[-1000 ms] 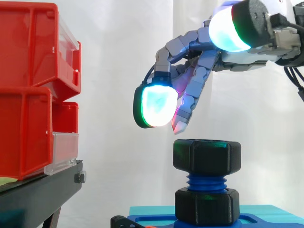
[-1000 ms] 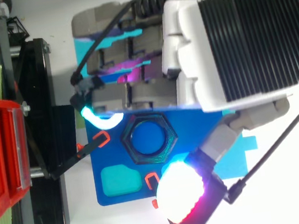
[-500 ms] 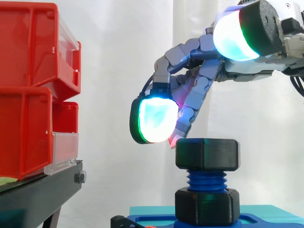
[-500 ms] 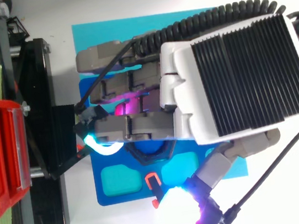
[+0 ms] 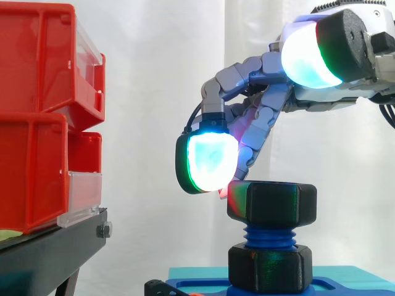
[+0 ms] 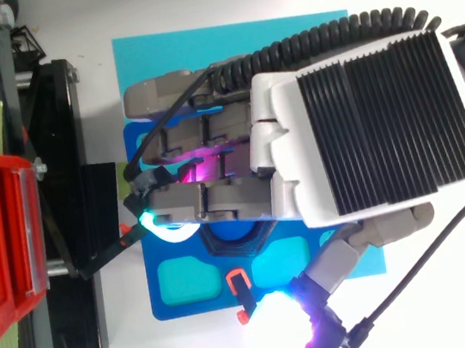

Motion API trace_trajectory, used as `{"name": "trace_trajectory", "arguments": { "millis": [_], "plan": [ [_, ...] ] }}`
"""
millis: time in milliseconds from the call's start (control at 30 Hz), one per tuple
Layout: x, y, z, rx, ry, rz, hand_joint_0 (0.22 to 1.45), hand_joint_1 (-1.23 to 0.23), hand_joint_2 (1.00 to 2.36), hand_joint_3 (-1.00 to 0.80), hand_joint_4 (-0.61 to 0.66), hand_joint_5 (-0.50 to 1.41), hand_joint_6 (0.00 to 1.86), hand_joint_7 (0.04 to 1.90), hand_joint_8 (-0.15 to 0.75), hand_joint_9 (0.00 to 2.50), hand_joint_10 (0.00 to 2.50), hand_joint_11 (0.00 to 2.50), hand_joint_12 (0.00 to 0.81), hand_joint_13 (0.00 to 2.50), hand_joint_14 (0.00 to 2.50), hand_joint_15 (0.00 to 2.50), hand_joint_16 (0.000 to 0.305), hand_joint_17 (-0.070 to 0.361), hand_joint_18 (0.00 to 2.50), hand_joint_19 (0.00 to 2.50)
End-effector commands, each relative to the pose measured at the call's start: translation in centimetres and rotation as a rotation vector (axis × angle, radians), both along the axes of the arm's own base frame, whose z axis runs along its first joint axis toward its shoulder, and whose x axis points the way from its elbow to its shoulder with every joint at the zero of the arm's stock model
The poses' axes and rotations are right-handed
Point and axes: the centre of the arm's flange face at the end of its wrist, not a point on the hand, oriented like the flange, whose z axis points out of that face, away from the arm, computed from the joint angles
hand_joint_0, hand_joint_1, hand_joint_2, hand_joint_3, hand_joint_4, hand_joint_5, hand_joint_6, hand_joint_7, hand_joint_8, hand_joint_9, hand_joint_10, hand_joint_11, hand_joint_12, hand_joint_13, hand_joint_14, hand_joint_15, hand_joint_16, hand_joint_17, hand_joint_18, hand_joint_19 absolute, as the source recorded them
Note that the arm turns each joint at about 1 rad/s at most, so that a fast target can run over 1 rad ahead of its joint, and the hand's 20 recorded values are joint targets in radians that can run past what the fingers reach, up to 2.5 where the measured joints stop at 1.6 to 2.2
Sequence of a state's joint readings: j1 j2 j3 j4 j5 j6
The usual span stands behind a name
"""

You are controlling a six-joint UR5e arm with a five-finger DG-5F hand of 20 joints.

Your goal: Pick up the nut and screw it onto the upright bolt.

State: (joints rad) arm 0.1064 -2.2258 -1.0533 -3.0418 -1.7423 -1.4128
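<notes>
One robot hand [image 5: 265, 117] reaching in from the upper right of the side view, fingers bent downward, thumb pad [image 5: 305, 55] held high and wide apart, clamped on nothing. Glowing fingertip [image 5: 210, 163] hanging just beside the upper left corner of the nut [image 5: 271, 202]. Another finger behind it seemingly touching the nut's top edge, though hard to confirm. From above, covering most of the nut.

Nut low and right of centre in the side view: black, hexagonal, seated on top of the upright blue bolt [image 5: 268, 234], a few turns of thread bare beneath. Probably light, stiff and not fragile, with flats perhaps a little slick. Best taken from above across two opposite flats, thumb against fingers, then turned in short strokes. Coarse thread likely forgiving, yet apt to jam if tilted.

Below, a second black hex collar [image 5: 268, 266] at the bolt's foot, on a blue plate [image 5: 197, 288] over a cyan mat [image 6: 197, 45]. Small red clip [image 6: 237, 279] on the plate toward the bottom of the top view. Red bins [image 5: 37, 111] on a black stand [image 5: 49, 253] at the left, well apart from the bolt. Little in the way, apart from the collar likely limiting the nut's travel.
</notes>
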Motion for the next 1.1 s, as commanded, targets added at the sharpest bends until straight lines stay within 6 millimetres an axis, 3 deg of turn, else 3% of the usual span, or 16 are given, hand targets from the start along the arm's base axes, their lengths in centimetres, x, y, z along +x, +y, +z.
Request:
{"name": "trace_trajectory", "arguments": {
  "millis": [0, 333, 633, 900, 1067],
  "plan": [
    [0.0, 0.0, 0.0, 0.000, 0.001, 0.001, 0.50, -0.11, 1.00, -0.50, 0.22, -0.05, 0.50, 1.26, 0.299, 0.98, 0.00, 0.00, 0.274, 0.68, 0.00, 0.00, 0.023, 0.053, 0.28, 0.00],
    [-0.2, -1.1, -0.1, -0.006, 0.007, -0.008, 0.50, -0.14, 1.00, -0.50, 0.18, -0.02, 0.51, 1.51, 0.308, 1.01, 0.00, 0.00, 0.269, 0.69, 0.00, 0.00, 0.022, 0.050, 0.29, 0.00],
    [-0.4, -2.8, -0.1, -0.026, 0.006, -0.005, 0.52, -0.18, 1.00, -0.50, 0.13, 0.00, 0.63, 1.35, 0.312, 1.12, 0.00, 0.00, 0.249, 0.77, 0.00, 0.00, 0.019, 0.043, 0.35, 0.00],
    [-0.9, -4.7, -0.3, -0.051, 0.013, 0.001, 0.52, -0.19, 1.00, -0.50, 0.10, 0.03, 0.68, 1.18, 0.297, 1.37, 0.00, 0.00, 0.212, 0.92, 0.00, 0.00, 0.014, 0.032, 0.49, 0.00],
    [-1.4, -6.1, -0.3, -0.062, 0.027, -0.001, 0.53, -0.19, 1.00, -0.50, 0.09, 0.04, 0.69, 1.16, 0.289, 1.45, 0.00, 0.02, 0.198, 0.97, 0.00, 0.00, 0.013, 0.029, 0.54, 0.00]
  ]
}}
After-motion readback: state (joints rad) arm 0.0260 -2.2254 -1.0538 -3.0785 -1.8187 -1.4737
